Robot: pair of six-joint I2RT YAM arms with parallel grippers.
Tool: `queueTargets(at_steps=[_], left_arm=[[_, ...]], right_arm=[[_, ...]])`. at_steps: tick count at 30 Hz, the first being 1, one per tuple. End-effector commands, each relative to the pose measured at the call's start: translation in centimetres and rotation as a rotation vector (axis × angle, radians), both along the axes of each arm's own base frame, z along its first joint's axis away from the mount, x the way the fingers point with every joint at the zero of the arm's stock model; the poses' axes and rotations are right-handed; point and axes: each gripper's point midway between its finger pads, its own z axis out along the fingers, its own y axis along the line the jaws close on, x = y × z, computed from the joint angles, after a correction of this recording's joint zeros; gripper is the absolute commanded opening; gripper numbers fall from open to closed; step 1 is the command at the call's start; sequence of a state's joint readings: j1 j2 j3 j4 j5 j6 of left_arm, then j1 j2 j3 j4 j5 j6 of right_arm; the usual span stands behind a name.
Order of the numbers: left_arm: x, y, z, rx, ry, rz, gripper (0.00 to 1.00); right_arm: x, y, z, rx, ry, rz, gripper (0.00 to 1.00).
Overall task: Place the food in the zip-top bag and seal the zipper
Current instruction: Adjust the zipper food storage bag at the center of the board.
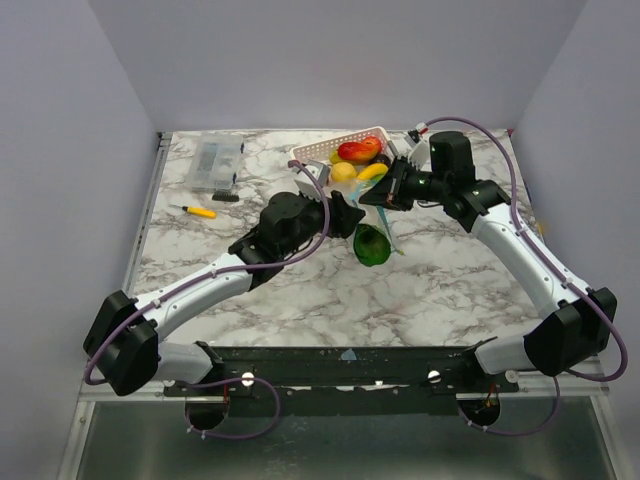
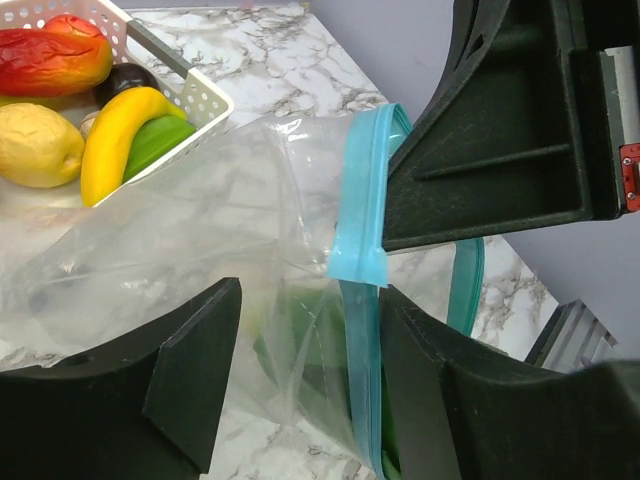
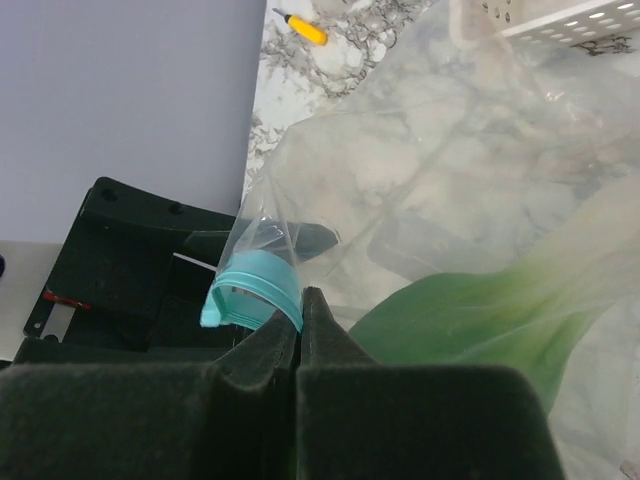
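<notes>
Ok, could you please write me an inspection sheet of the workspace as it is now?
Surface: marble table; no spill seen.
Job's things: zip-top bag held up by its zipper, mouth unsealed, green piece inside; banana, lemon and red-orange piece in the white basket.
Clutter: clear box and yellow-handled tool, far left.
Grippers: right gripper shut on the zipper; left gripper open, fingers on either side of the bag.
Cables: purple cable along each arm; no snag seen.
Surroundings: plain walls; nothing else seen.
</notes>
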State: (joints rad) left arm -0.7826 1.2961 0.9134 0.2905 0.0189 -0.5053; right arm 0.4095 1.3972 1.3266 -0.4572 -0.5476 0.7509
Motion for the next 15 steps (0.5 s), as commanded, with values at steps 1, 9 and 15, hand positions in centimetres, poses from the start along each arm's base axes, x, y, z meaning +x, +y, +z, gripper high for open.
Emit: queueTargets(at_steps=[1, 9, 15], left_arm=[[-0.2, -0.6, 1.0, -0.012, -0.014, -0.006, 0.59], [-1.2, 0.2, -0.3, 0.026, -0.007, -0.014, 0.55], [-2.5, -0.3, -1.4, 0.034, 0.041, -0.084, 0.19]], right_arm=[[-0.5, -0.2, 1.0, 0.017, -0.035, 0.008, 0.01], [-0.5, -0.4, 1.1, 0.006, -0.045, 0.0, 0.01], [0.1, -1.6, 1.5, -0.062, -0.074, -0.051, 0.01]])
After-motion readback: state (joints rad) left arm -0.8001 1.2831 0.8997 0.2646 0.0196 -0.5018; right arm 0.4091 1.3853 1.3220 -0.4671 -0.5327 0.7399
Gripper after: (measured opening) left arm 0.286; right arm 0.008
